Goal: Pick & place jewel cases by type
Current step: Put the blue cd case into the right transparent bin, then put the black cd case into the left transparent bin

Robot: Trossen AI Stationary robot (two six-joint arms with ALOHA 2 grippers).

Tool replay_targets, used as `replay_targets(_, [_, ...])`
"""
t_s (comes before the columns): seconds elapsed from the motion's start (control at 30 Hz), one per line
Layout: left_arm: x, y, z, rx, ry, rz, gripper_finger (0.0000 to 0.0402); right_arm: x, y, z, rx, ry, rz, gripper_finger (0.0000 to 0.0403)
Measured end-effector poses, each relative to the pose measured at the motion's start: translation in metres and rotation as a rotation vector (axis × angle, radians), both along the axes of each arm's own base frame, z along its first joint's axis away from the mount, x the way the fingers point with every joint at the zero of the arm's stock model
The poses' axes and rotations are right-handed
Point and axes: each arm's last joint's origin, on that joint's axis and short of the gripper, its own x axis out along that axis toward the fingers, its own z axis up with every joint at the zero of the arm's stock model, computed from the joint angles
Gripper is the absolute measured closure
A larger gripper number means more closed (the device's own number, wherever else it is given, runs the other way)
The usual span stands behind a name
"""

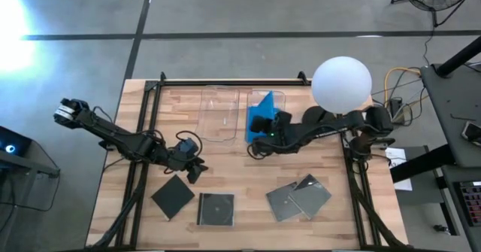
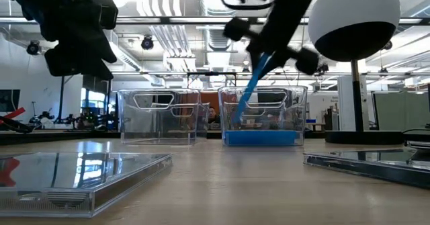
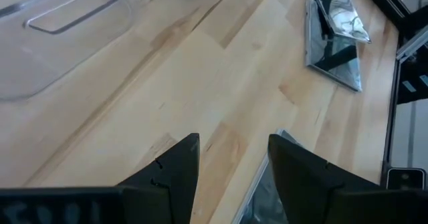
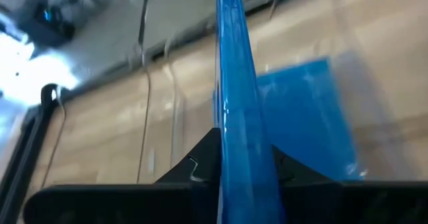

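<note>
My right gripper (image 1: 259, 124) is shut on a translucent blue jewel case (image 2: 251, 87) over the right clear bin (image 2: 293, 111). More blue jewel cases (image 4: 307, 117) lie flat on that bin's bottom. The left clear bin (image 1: 220, 115) stands beside it. Several dark jewel cases lie flat on the table near its front edge: one (image 1: 174, 197), another (image 1: 216, 208), and an overlapping pair (image 1: 301, 198). My left gripper (image 1: 192, 163) hovers open above the wood between the left bin and the dark cases, touching nothing. My right gripper pinches the blue jewel case between its two fingers (image 4: 200, 164), at the case's upper edge (image 4: 234, 150), which shows edge-on in the right wrist view. The fingers slant down from the table's right. The case hangs tilted below them, its lower end (image 2: 239, 112) inside the right bin.
A white sphere on a stand (image 1: 341, 83) sits at the table's far right corner, close to my right arm. Dark frame rails (image 1: 143, 132) run along the table's sides. Bare wood (image 1: 248, 173) lies between the bins and the dark cases.
</note>
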Motion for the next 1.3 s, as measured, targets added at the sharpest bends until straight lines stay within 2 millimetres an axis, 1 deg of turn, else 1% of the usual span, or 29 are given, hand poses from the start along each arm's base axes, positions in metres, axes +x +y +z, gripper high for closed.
replay_targets(0.13, [0.000, 0.000, 0.000, 0.002, 0.001, -0.002, 0.0241, 0.018, -0.010, -0.010, 0.049, 0.003, 0.101, 0.0341])
replay_targets(0.23, [0.000, 0.000, -0.001, 0.006, 0.004, -0.008, 0.0241, 0.025, -0.011, -0.018, 0.096, 0.036, 0.180, 0.0324])
replay_targets(0.37, [0.000, 0.000, -0.001, 0.005, 0.005, -0.011, 0.0241, 0.023, -0.009, -0.022, 0.156, 0.102, 0.256, 0.0288])
replay_targets(0.47, [-0.001, 0.000, -0.002, 0.006, 0.008, -0.010, 0.0241, 0.016, -0.005, -0.022, 0.176, 0.201, 0.302, 0.0253])
replay_targets(0.53, [-0.001, 0.000, -0.004, 0.008, 0.015, -0.010, 0.0241, 0.008, -0.001, -0.017, 0.172, 0.257, 0.318, 0.0226])
replay_targets(0.67, [-0.003, 0.001, -0.007, 0.013, 0.024, -0.010, 0.0241, -0.009, 0.007, 0.000, 0.148, 0.412, 0.344, 0.0178])
replay_targets(0.8, [-0.003, 0.001, -0.009, 0.015, 0.028, -0.011, 0.0241, -0.024, 0.014, 0.025, 0.055, 0.578, 0.412, 0.0146])
replay_targets(0.87, [-0.003, 0.001, -0.010, 0.014, 0.029, -0.012, 0.0241, -0.029, 0.021, 0.037, 0.019, 0.627, 0.485, 0.0138])
replay_targets(0.97, [-0.003, 0.000, -0.010, -0.004, 0.035, -0.037, 0.0241, -0.027, 0.035, 0.045, -0.016, 0.694, 0.693, 0.0134])
replay_targets(1.03, [-0.004, -0.001, -0.011, -0.027, 0.048, -0.086, 0.0241, -0.024, 0.046, 0.049, 0.000, 0.683, 0.839, 0.0136])
replay_targets(1.13, [-0.005, -0.005, -0.013, -0.101, 0.091, -0.165, 0.0241, -0.018, 0.062, 0.050, 0.120, 0.577, 1.019, 0.0143])
replay_targets(1.23, [-0.007, -0.009, -0.016, -0.204, 0.152, -0.195, 0.0241, -0.010, 0.074, 0.042, 0.270, 0.460, 1.137, 0.0151])
replay_targets(1.3, [-0.007, -0.014, -0.019, -0.268, 0.190, -0.207, 0.0241, -0.004, 0.081, 0.032, 0.319, 0.395, 1.171, 0.0156])
